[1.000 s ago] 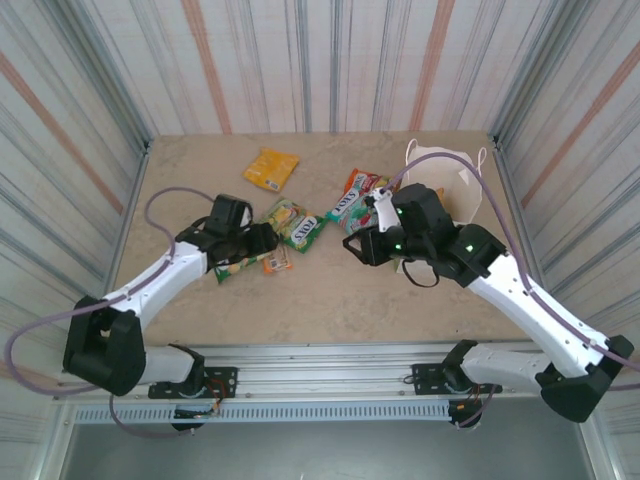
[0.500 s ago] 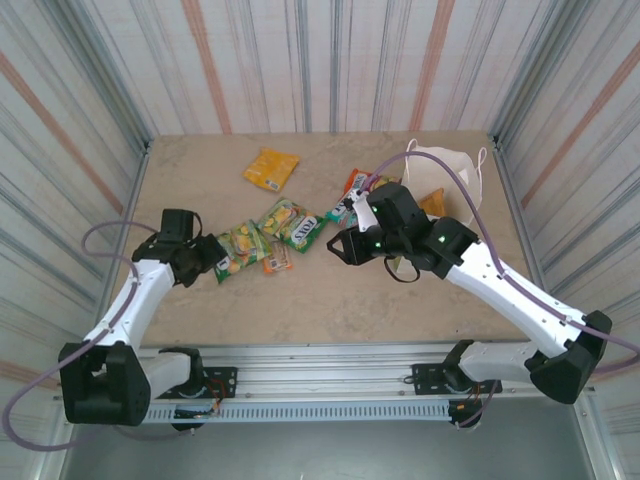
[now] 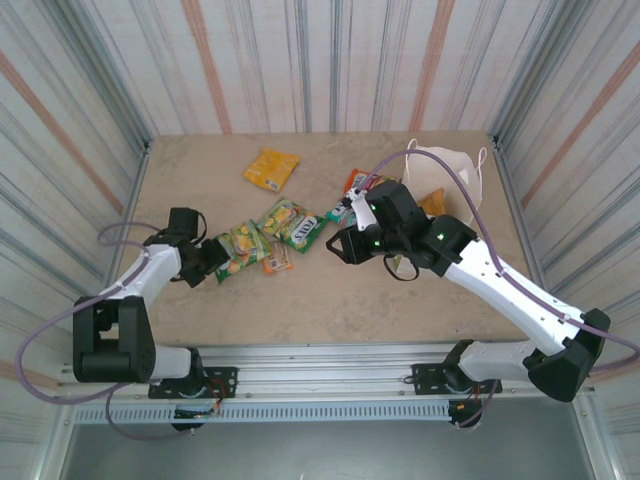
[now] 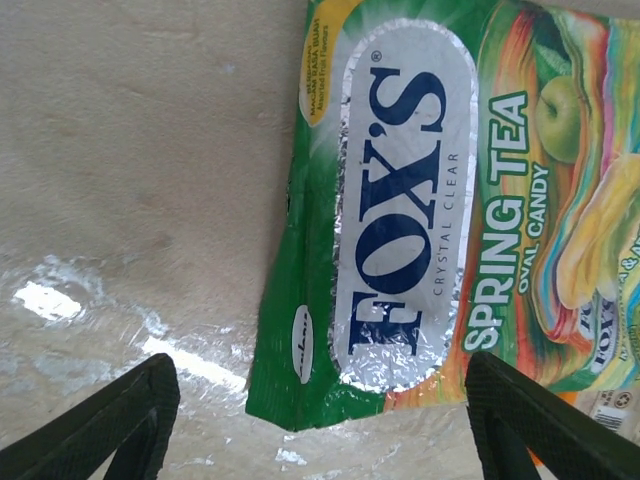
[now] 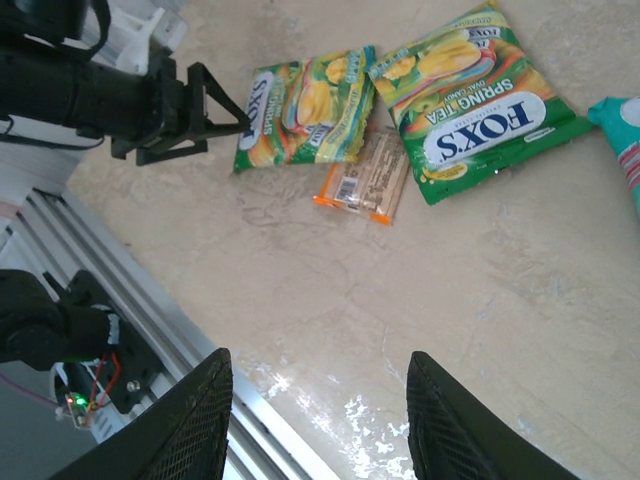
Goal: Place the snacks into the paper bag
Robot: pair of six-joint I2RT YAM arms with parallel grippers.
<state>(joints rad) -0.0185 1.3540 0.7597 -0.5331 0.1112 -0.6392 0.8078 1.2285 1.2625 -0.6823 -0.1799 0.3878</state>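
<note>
Two green Fox's packets lie mid-table: the left green packet (image 3: 241, 246) (image 4: 400, 200) (image 5: 305, 105) and the right green packet (image 3: 293, 225) (image 5: 480, 95). A small orange bar (image 3: 277, 263) (image 5: 365, 175) lies between them. My left gripper (image 3: 210, 258) (image 4: 320, 445) (image 5: 228, 118) is open, low on the table, its fingers astride the left packet's near edge without touching it. My right gripper (image 3: 340, 246) (image 5: 320, 430) hangs open and empty over bare table. An orange packet (image 3: 270, 168) lies at the back. The teal-red packet (image 3: 348, 204) (image 5: 625, 135) is partly hidden by the right arm. The white paper bag (image 3: 455, 180) stands at the far right.
Striped walls enclose the table (image 3: 330, 295) on three sides. The metal rail (image 3: 320, 360) (image 5: 140, 330) runs along the near edge. A purple cable (image 3: 470, 200) arcs over the bag's mouth. Bare table lies in front of the packets.
My left gripper has drawn back leftward from above the packets to the left packet's edge. The right gripper shifted slightly left, away from the bag.
</note>
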